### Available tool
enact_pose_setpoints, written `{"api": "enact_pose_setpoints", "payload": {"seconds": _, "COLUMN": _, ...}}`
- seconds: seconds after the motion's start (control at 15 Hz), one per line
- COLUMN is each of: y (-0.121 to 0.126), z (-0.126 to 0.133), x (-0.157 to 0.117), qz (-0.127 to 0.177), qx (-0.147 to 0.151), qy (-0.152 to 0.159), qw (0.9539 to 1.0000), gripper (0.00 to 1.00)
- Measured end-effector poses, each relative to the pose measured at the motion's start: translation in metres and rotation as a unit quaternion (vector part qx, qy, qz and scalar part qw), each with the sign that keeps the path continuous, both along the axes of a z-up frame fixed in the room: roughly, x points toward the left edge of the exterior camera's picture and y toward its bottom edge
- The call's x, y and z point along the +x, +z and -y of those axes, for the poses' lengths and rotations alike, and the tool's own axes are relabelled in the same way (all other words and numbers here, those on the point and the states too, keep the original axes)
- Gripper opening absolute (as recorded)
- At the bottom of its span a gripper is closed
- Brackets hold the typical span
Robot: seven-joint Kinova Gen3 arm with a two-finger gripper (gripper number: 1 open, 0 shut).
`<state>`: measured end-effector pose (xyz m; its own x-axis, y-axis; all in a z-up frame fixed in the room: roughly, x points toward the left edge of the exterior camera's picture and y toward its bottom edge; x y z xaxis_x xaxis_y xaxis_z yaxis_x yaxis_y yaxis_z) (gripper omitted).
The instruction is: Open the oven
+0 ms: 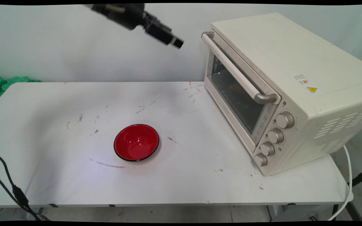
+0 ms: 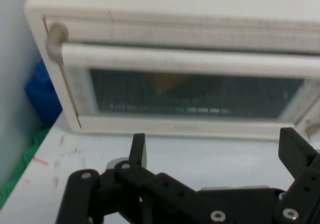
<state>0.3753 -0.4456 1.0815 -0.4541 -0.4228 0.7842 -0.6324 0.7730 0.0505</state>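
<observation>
Well, far left: I see green foam [image 1: 8, 82] past the corner of the table [image 1: 58, 179], and black cables [image 1: 11, 188] hanging off the near edge.
Left of centre: a red bowl [image 1: 136, 146] with a dark rim sits upright on the table, alone and with nothing in it; nothing touches it.
Above centre: the gripper [image 1: 177, 42] hangs high in the air, well above the bowl and pointing right toward the oven's top left corner, near it but apart.
Pincer: in my hand view the gripper [image 2: 217, 154] has its two fingers [image 2: 138, 150] spread wide with nothing between them.
Right: the cream toaster oven [image 1: 294, 75] stands on the table with its door closed; the handle [image 1: 231, 67] runs across the door's top, and the hand view faces it squarely.
Behind the glass [image 2: 200, 96]: something brownish, which I cannot make out.
Far right: four knobs [image 1: 275, 136] and a white cord [image 1: 346, 188] trailing down.
</observation>
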Motion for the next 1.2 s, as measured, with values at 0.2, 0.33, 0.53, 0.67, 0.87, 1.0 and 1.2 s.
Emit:
{"api": "enact_pose_setpoints", "payload": {"seconds": 0.2, "y": 0.011, "z": 0.017, "x": -0.021, "qz": -0.003, "qx": -0.011, "qy": 0.005, "qw": 0.9999, "gripper": 1.0}}
{"api": "enact_pose_setpoints", "payload": {"seconds": 0.33, "y": 0.012, "z": 0.025, "x": -0.035, "qz": 0.0, "qx": -0.013, "qy": 0.007, "qw": 0.9999, "gripper": 1.0}}
{"api": "enact_pose_setpoints", "payload": {"seconds": 0.53, "y": 0.008, "z": 0.036, "x": -0.058, "qz": 0.001, "qx": -0.01, "qy": 0.009, "qw": 0.9999, "gripper": 1.0}}
{"api": "enact_pose_setpoints", "payload": {"seconds": 0.67, "y": 0.004, "z": 0.043, "x": -0.072, "qz": 0.002, "qx": -0.006, "qy": 0.009, "qw": 0.9999, "gripper": 1.0}}
{"api": "enact_pose_setpoints", "payload": {"seconds": 0.87, "y": -0.005, "z": 0.051, "x": -0.09, "qz": 0.007, "qx": 0.0, "qy": 0.008, "qw": 0.9999, "gripper": 1.0}}
{"api": "enact_pose_setpoints", "payload": {"seconds": 1.0, "y": -0.011, "z": 0.056, "x": -0.1, "qz": 0.01, "qx": 0.004, "qy": 0.007, "qw": 0.9999, "gripper": 1.0}}
{"api": "enact_pose_setpoints", "payload": {"seconds": 1.2, "y": -0.02, "z": 0.062, "x": -0.113, "qz": 0.014, "qx": 0.011, "qy": 0.007, "qw": 0.9998, "gripper": 1.0}}
